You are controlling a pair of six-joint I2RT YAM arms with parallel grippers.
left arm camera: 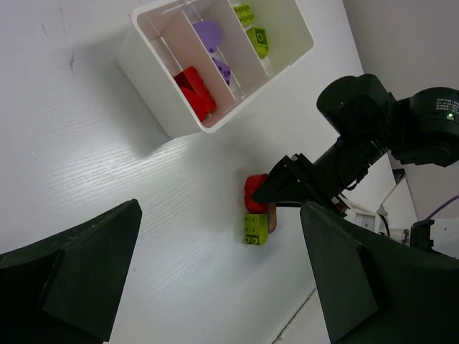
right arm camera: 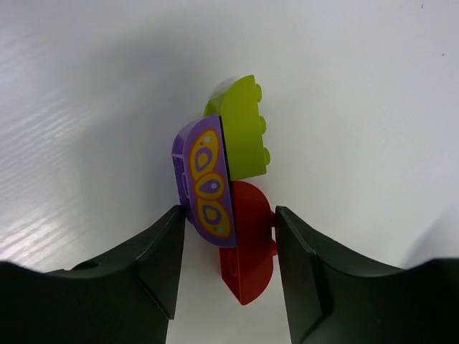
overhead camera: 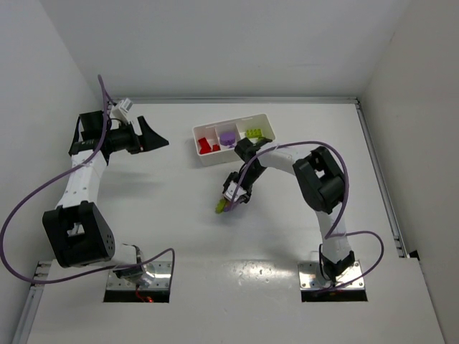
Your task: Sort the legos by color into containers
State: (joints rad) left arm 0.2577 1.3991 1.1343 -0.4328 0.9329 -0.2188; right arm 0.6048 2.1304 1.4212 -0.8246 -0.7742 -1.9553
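A: How do the jaws of the right gripper (right arm camera: 228, 211) stand?

B: Narrow, about half closed. One pad (right arm camera: 168, 244) touches the purple half-round plastic brick with a butterfly sticker (right arm camera: 204, 183). The other pad touches the red rounded plastic brick (right arm camera: 247, 244). The two are pinched side by side between the jaws, resting on the white counter (right arm camera: 358, 72).

A: And just beyond the tips?

B: A lime green plastic brick (right arm camera: 240, 129), outside the jaws but touching both others.

A: Which step is this?

B: I think it is picking from the loose group. A lift now would take two colours, so the next move must separate them.

A: And further out?

B: The white plastic tray with three compartments (left arm camera: 143, 79) is well apart from these jaws and holds red, purple and green bricks separately. The left gripper (overhead camera: 156, 136) is far aside, with its jaws wide and holding nothing.
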